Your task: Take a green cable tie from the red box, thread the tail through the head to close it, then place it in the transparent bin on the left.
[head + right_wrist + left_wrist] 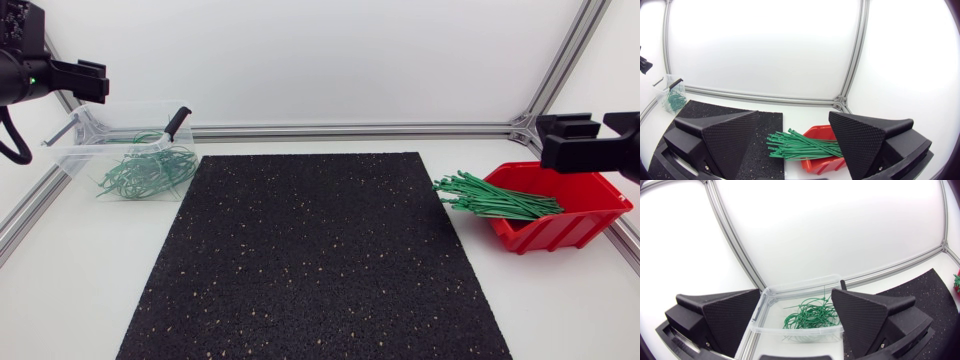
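Note:
A bundle of straight green cable ties (495, 197) sticks out of the red box (575, 215) at the right, heads over the mat's edge. The transparent bin (75, 160) at the far left holds several looped green ties (145, 172). My left gripper (95, 80) hangs open above and in front of the bin, nothing in it; from its own camera the bin (765, 322) and the looped ties (812, 315) lie below between its fingers (865, 315). My right gripper (560, 140) is open and empty above the red box (821, 131), the ties (797, 145) under it.
A black speckled mat (310, 260) covers the middle of the white table. A black handle-like piece (176, 122) leans at the bin's back right corner. An aluminium frame rail (350, 130) runs along the back edge and down both sides.

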Motion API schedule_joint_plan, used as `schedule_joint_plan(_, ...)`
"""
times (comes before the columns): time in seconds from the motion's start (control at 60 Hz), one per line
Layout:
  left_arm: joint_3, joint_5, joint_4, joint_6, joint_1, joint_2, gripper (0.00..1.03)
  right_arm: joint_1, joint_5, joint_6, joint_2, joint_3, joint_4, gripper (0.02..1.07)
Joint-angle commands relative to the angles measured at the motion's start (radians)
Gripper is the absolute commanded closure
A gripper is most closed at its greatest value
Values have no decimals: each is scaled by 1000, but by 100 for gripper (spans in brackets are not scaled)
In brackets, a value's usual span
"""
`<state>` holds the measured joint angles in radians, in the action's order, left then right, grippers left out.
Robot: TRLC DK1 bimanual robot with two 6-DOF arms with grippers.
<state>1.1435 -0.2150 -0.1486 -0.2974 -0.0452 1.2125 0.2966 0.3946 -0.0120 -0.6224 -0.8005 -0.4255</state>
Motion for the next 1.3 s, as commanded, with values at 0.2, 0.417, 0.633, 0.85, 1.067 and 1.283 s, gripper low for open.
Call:
schedule_joint_plan(0.2,-174,0,38,-57,54,-195,4,-63,9,-123,162,127,56,5)
schedule_joint_plan(0.417,-284,2,66,-40,54,-284,4,-139,1,-195,273,222,106,5)
schedule_joint_plan(0.633,-403,2,116,24,62,-400,4,-154,-2,-227,401,299,102,5)
schedule_joint_plan(0.85,-533,2,175,89,70,-538,4,-184,-84,-177,451,407,170,5)
schedule_joint_plan(1.067,-630,2,205,116,80,-591,5,-216,-172,-124,500,518,242,5)
schedule_joint_plan(1.283,-717,2,230,132,90,-668,5,-247,-259,-71,548,628,314,5)
